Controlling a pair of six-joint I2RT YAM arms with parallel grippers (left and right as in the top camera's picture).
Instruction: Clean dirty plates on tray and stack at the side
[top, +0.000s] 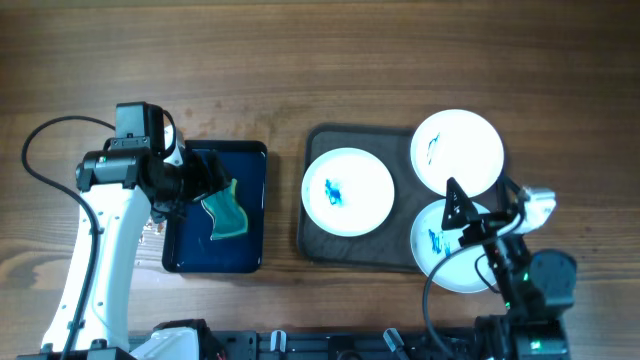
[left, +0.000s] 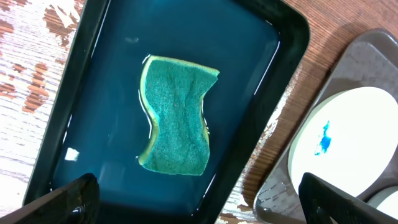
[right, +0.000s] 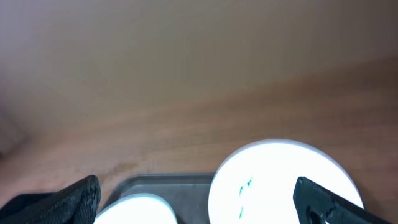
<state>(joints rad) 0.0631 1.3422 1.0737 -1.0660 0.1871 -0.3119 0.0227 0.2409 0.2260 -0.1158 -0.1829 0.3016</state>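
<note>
Three round, glossy white plates (top: 355, 205), blue-smeared, sit on the matte grey-brown tray (top: 312, 245). A wavy, coarse green sponge (left: 177, 118) lies in the dark-blue tray (left: 93, 74). The left gripper (left: 199, 208) and the right gripper (right: 199, 202) gape, empty.

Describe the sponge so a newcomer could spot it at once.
Left of the grey tray of white plates sits a smaller dark-blue tray. The sponge lies inside it, teal-green with wavy edges, unlike the round white plates.

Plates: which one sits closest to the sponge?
The leftmost plate, alone on the left half of the tray, nearest the sponge; the other two plates sit at its right end.
</note>
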